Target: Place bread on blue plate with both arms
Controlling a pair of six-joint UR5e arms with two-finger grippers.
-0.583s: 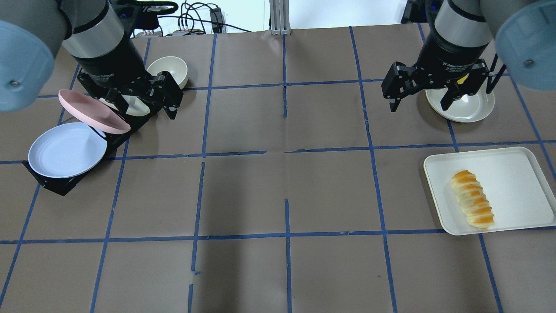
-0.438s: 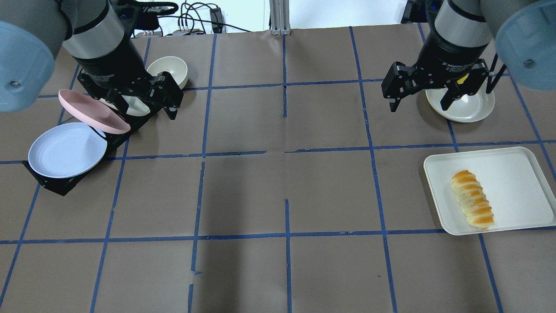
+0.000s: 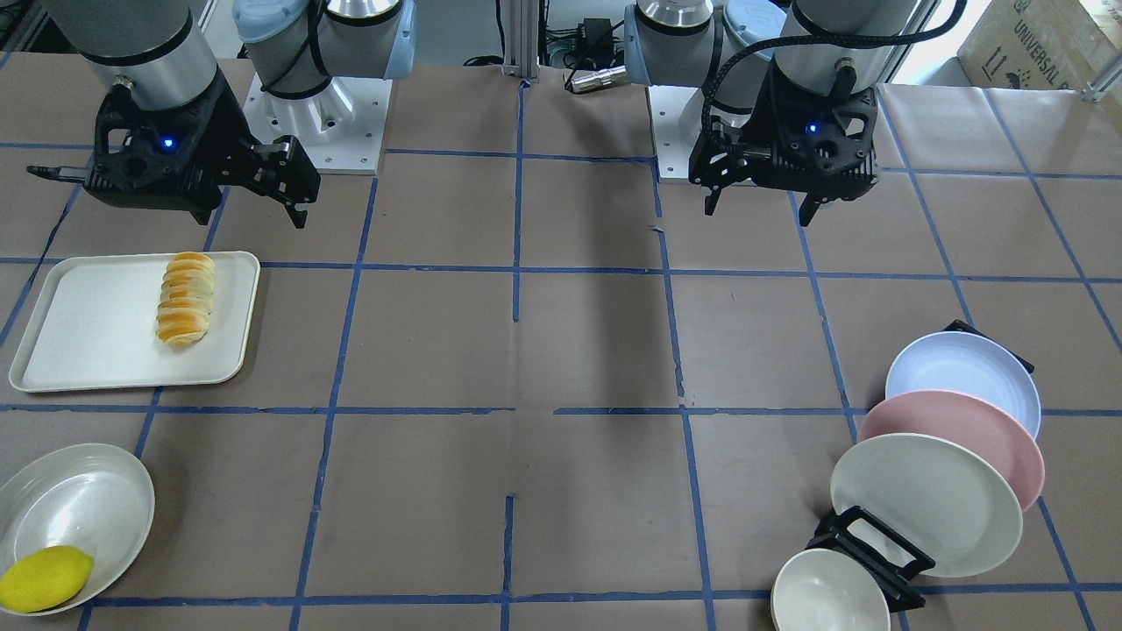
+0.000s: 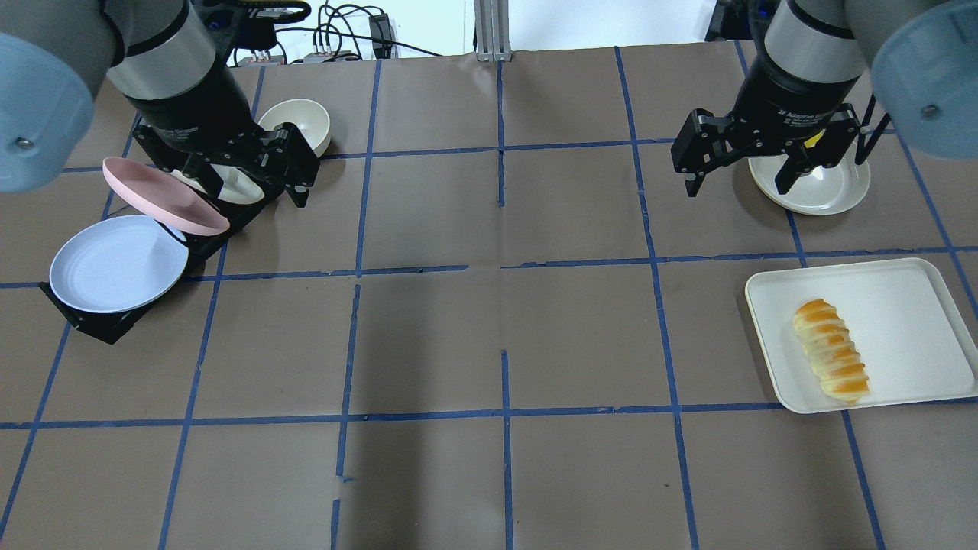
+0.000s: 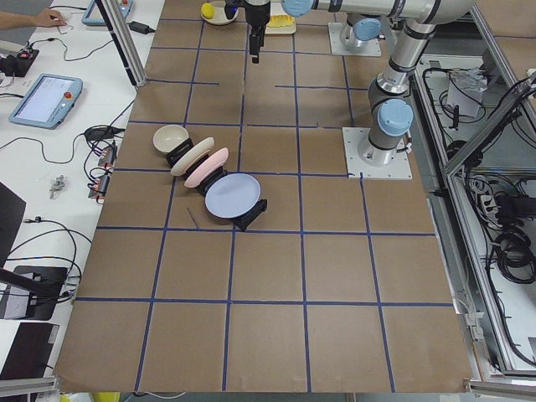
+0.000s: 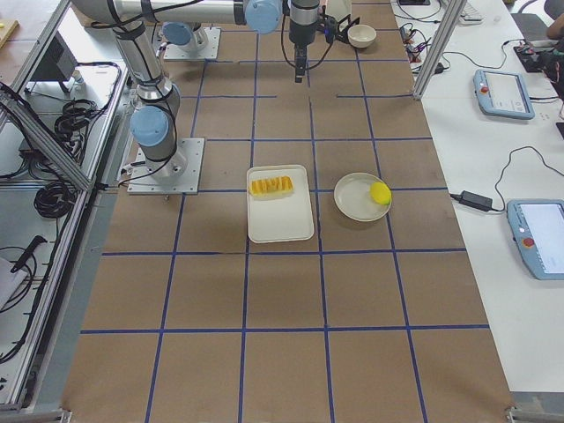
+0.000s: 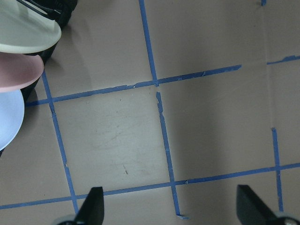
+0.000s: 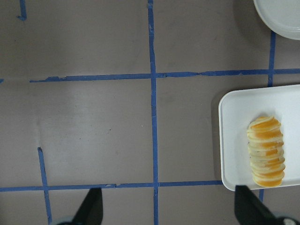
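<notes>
The bread (image 4: 831, 360), a ridged orange and cream loaf, lies on a white tray (image 4: 901, 321) at the near right; it also shows in the front view (image 3: 184, 298) and the right wrist view (image 8: 266, 151). The blue plate (image 4: 118, 263) leans in a black rack (image 4: 107, 325) at the left, nearest slot; its edge shows in the left wrist view (image 7: 9, 119). My left gripper (image 4: 252, 187) is open and empty, above bare table to the right of the rack. My right gripper (image 4: 735, 189) is open and empty, above the table to the left of the tray.
A pink plate (image 4: 164, 196) and a cream plate (image 3: 925, 504) stand in the same rack behind the blue one. A cream bowl (image 4: 298, 122) sits past the rack. A white dish (image 3: 79, 499) with a yellow lemon (image 3: 44, 578) is beyond the tray. Blue tape lines cross the brown table.
My left arm has shifted very slightly to the left and away. The right arm, bread and plates have not moved.
</notes>
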